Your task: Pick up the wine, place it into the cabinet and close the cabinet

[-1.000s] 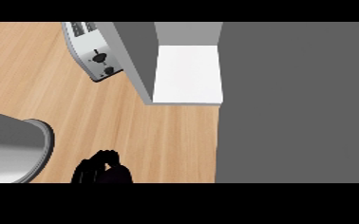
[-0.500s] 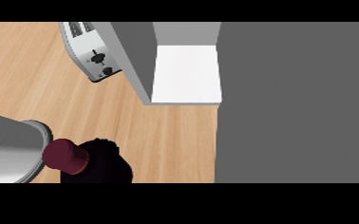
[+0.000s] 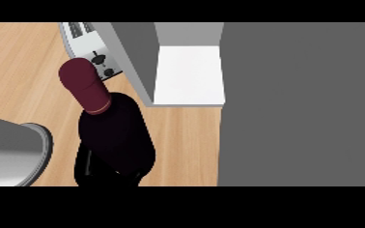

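The wine bottle (image 3: 118, 130) is dark with a maroon capped neck (image 3: 84, 79). It is lifted off the wooden counter (image 3: 185, 145) and tilts up and left toward the camera. My left hand (image 3: 86, 166) is curled round its lower part, and only black fingers show beside and under the bottle. The cabinet (image 3: 292, 101) is a grey block on the right. Its open compartment shows a white floor (image 3: 189, 75) just right of the bottle's neck. A grey panel (image 3: 135, 58) stands along the compartment's left side. My right hand does not show.
A silver toaster (image 3: 89, 48) sits at the back, partly behind the bottle's cap and against the grey panel. A rounded grey shape (image 3: 18, 149) fills the lower left edge.
The bottle has come up from the lower edge in my left hand. It looms much larger and its neck has moved up toward the toaster and the open compartment.
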Robot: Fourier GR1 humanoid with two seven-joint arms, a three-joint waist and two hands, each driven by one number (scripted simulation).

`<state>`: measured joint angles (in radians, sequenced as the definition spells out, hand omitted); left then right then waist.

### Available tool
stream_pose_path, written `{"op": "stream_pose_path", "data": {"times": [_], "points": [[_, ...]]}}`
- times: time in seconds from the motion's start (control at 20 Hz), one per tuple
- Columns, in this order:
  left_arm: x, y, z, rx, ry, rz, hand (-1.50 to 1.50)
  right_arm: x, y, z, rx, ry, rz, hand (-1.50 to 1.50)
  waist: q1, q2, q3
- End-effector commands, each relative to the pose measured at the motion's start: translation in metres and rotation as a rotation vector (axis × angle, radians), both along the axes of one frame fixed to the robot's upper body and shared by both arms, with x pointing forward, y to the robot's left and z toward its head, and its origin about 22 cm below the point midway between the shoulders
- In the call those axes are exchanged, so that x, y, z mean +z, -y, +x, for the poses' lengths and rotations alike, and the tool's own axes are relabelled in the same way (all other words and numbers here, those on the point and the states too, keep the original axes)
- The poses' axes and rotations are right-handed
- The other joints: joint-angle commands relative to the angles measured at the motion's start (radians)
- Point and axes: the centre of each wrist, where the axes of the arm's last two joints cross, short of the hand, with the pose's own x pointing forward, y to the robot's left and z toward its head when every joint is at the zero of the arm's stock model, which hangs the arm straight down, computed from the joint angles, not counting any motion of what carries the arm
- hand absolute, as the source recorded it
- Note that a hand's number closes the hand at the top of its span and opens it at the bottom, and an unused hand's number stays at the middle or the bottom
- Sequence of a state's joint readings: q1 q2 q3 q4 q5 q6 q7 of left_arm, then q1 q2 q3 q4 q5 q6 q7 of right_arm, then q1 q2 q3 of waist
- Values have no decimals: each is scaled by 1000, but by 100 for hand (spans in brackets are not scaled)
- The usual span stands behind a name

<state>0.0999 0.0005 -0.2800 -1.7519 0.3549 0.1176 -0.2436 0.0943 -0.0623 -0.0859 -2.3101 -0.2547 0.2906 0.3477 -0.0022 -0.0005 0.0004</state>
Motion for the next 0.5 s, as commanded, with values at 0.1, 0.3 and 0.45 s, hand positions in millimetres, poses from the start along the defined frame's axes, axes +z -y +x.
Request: {"op": "stream_pose_path", "data": {"times": [0.1,0.3,0.45], "points": [[34,27,36,10,14,18,150,1,11,-1,-3,-8,-2,-150,-3,0,0],[29,43,65,51,42,83,150,7,-8,-1,21,-15,-2,-150,-5,1,-1],[22,51,75,53,41,146,150,-1,7,-3,5,5,3,-150,-7,1,0]]}}
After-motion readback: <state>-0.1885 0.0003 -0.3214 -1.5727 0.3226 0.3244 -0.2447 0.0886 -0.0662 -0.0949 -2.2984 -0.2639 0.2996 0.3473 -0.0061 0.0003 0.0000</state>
